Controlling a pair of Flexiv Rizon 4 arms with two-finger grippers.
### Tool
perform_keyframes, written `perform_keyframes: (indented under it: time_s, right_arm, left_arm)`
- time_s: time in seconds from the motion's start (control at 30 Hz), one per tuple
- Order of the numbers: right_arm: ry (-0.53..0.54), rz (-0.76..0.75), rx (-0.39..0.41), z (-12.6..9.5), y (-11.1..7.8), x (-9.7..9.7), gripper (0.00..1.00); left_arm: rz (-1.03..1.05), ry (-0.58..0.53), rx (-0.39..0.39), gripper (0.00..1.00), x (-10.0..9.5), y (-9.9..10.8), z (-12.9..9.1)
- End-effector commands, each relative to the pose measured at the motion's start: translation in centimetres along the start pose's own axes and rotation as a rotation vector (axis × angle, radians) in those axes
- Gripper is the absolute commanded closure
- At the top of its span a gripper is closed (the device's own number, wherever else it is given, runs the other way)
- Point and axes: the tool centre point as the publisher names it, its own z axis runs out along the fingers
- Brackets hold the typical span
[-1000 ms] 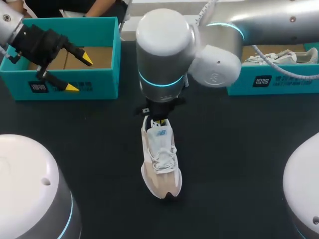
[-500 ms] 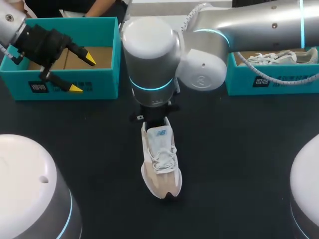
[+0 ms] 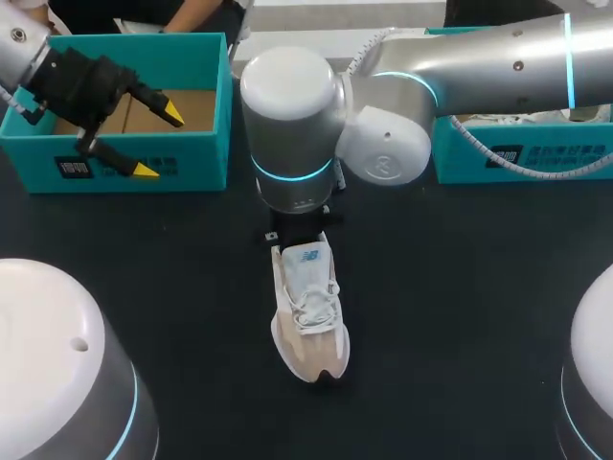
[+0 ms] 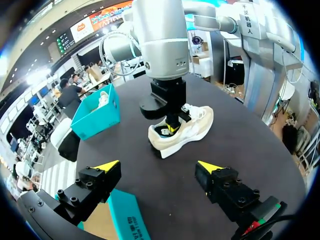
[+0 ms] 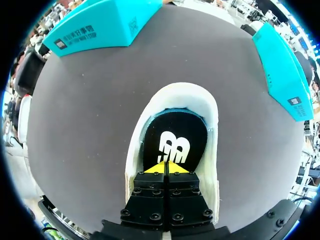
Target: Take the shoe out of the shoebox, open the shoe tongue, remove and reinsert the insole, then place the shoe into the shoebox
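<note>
Looks like the insole step: the right gripper [image 5: 167, 167], fingers pressed together, sits on the insole [image 5: 175, 135] inside the shoe [image 3: 308, 307], well clear of the shoebox [image 3: 192, 163] under the wide-open left gripper [image 3: 156, 142]; it is pushing the insole down, and next the shoe goes into the shoebox.

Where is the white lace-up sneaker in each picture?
Head view: the white lace-up sneaker lies mid-table, toe toward the robot.
Left wrist view: ahead of the open left gripper.
Right wrist view: right under the right gripper, heel opening upward.
Shared landmark: the right gripper over the sneaker's heel.
</note>
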Motion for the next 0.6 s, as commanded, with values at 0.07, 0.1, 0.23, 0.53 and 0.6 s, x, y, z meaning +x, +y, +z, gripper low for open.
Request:
perform_keyframes:
  time_s: [0.07,0.1,0.23,0.53,0.6]
  right_arm:
    - [0.022,-0.015,0.034,1.6,0.6,0.3,1.00]
    - [0.021,-0.015,0.034,1.6,0.6,0.3,1.00]
    - [-0.010,-0.013,0.026,0.4,0.5,0.4,1.00]
    - [-0.063,0.000,-0.033,-0.2,2.0,-0.3,1.00]
    - [-0.063,-0.001,-0.042,0.2,2.7,-0.5,1.00]
  left_arm:
    - [0.000,0.001,-0.004,0.00,0.1,-0.1,0.0]
    - [0.000,0.001,-0.004,0.00,0.1,-0.1,0.0]
    - [0.000,0.001,-0.004,0.00,0.1,-0.1,0.0]
    - [0.000,0.001,-0.004,0.00,0.1,-0.1,0.0]
    - [0.000,0.001,-0.004,0.00,0.1,-0.1,0.0]
